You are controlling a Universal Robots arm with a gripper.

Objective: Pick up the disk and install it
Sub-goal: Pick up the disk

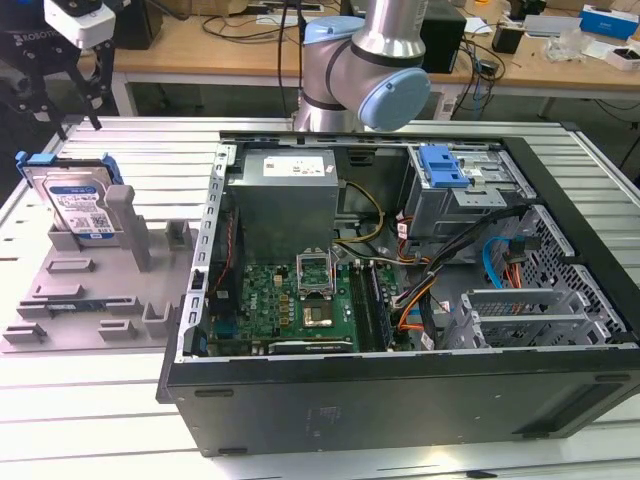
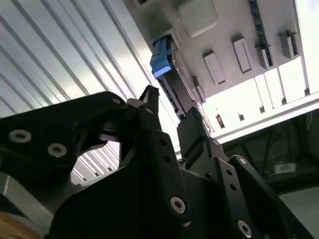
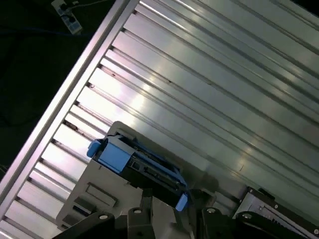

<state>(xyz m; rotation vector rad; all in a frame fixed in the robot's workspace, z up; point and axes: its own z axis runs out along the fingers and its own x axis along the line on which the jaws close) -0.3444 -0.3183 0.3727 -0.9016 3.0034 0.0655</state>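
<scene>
The disk (image 1: pixel 78 203) stands on edge, leaning in a grey holder (image 1: pixel 90 290) at the exterior view's left, its silver face with a white-and-blue label framed by a blue carrier. My gripper (image 1: pixel 65 108) hangs above it, open, touching nothing. In the second wrist view the gripper (image 2: pixel 172 112) has its two black fingers (image 2: pixel 149 107) apart, and the disk (image 2: pixel 162 59) lies beyond the gap, seen edge-on. The first wrist view shows the disk (image 3: pixel 134 162) with its blue carrier ends, close ahead of the fingertips (image 3: pixel 145 201).
An open computer case (image 1: pixel 400 400) lies at the centre and the exterior view's right, holding a grey power-supply box (image 1: pixel 285 195), a motherboard (image 1: pixel 300 295), cables and a drive cage with a blue latch (image 1: pixel 443 165). The ribbed aluminium table (image 1: pixel 120 410) surrounds them. The arm's base (image 1: pixel 370 70) stands behind the case.
</scene>
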